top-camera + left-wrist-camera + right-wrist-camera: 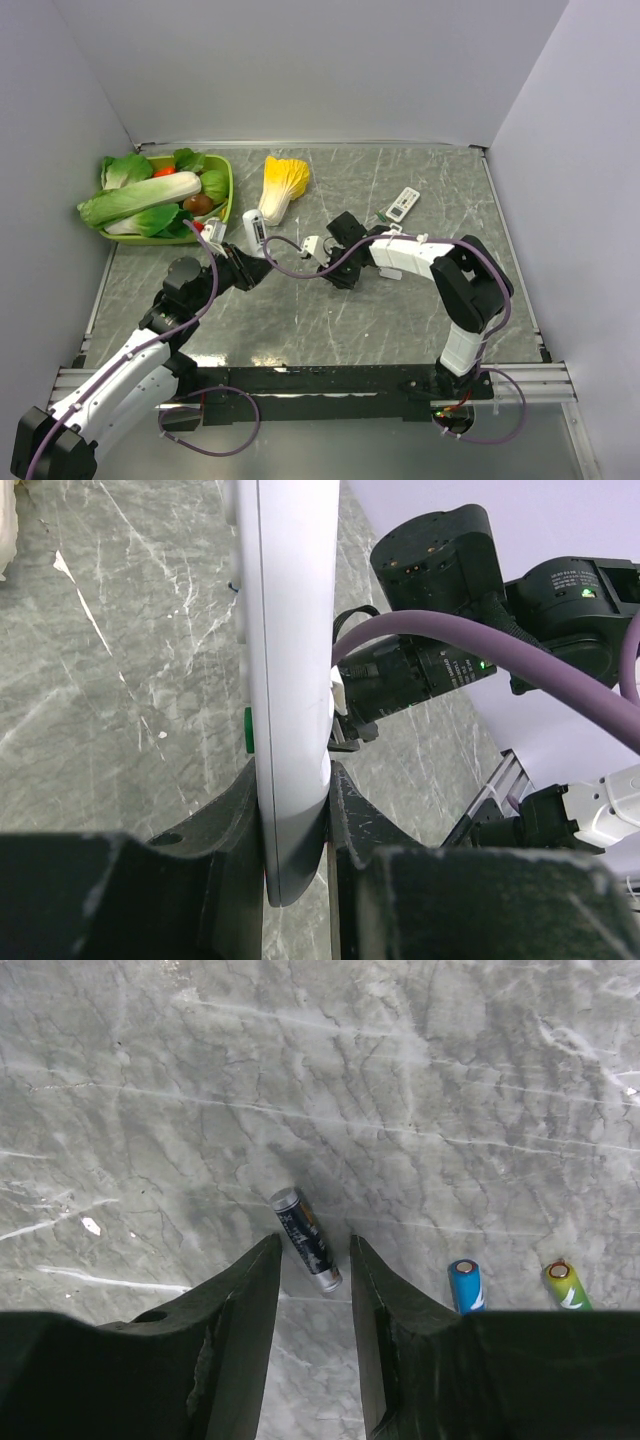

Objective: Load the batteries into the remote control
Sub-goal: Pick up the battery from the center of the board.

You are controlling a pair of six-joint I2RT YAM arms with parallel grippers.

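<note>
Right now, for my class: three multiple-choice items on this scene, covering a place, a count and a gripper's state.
1. In the right wrist view, where is the dark battery? A. on the table between the right gripper's open fingers B. lifted off the table C. out of view
2. How many batteries show there? A. one B. three C. five
3. The left gripper is: A. open, empty B. shut on a battery C. shut on the white remote
1 A: it lies flat in their gap. 2 B: dark, blue battery, green battery. 3 C: both fingers press the remote's sides.
</note>
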